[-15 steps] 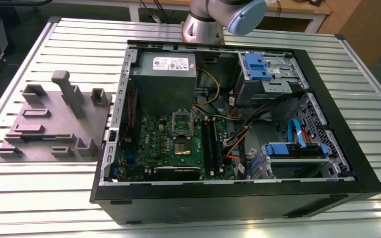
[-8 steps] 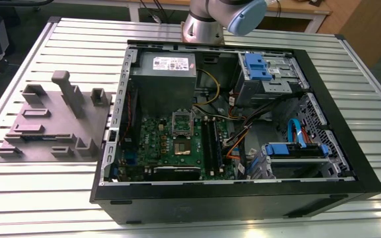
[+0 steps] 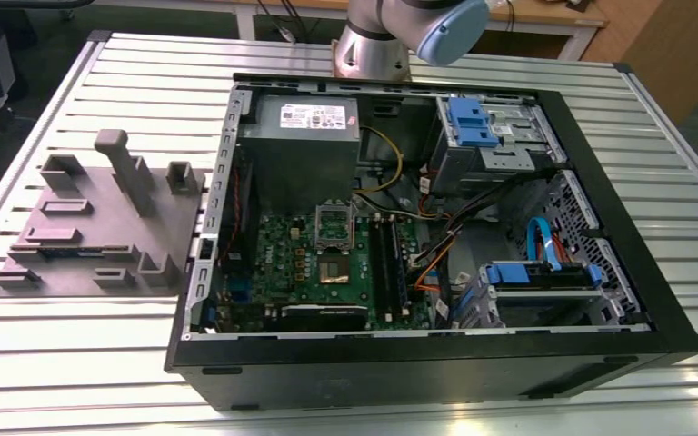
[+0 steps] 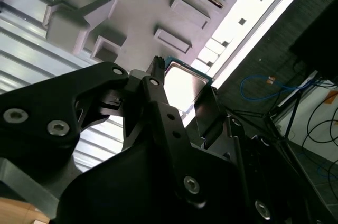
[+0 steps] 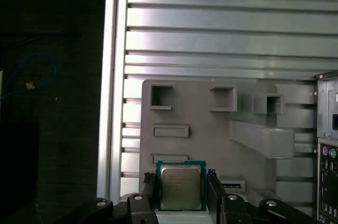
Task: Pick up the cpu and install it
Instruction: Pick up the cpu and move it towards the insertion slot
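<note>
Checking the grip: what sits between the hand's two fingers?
The cpu, flanked by both fingers of the hand in the first wrist view, with the grey fixture plate behind it.

One cpu (image 5: 180,187) is counted, clasped in the one gripper (image 5: 181,177). Just beyond the gripper, one grey fixture plate (image 5: 211,139) is seen on the one tabletop (image 5: 211,23). One open computer case (image 3: 446,368), one motherboard (image 3: 306,263) and two blue drive caddies (image 3: 471,123) are counted.

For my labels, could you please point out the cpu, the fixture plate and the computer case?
cpu (image 5: 181,187): first wrist view, silver top.
fixture plate (image 5: 211,140): first wrist view, bare face.
computer case (image 3: 446,374): exterior view, black wall.
</note>
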Available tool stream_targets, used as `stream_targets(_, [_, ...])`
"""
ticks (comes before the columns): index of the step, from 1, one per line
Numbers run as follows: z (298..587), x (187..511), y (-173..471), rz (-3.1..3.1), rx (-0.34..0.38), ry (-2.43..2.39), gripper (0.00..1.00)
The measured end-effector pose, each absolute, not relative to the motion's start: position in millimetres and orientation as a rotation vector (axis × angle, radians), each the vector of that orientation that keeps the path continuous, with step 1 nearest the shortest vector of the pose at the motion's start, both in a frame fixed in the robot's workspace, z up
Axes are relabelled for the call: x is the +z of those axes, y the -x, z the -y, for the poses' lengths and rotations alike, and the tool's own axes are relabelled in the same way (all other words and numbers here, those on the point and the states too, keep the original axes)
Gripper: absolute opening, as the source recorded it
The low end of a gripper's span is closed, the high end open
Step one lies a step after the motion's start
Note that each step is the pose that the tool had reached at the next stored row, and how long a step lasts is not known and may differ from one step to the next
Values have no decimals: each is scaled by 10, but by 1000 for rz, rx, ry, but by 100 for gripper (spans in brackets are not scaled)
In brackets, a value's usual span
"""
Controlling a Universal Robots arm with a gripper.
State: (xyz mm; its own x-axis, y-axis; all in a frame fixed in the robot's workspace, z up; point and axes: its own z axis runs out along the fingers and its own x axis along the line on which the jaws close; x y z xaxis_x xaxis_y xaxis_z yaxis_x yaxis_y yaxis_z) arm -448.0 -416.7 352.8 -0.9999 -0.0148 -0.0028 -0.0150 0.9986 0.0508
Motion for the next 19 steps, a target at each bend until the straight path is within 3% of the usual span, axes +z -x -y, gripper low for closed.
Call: stream_targets(19, [4167, 3621, 4459, -3138, 80, 23, 47])
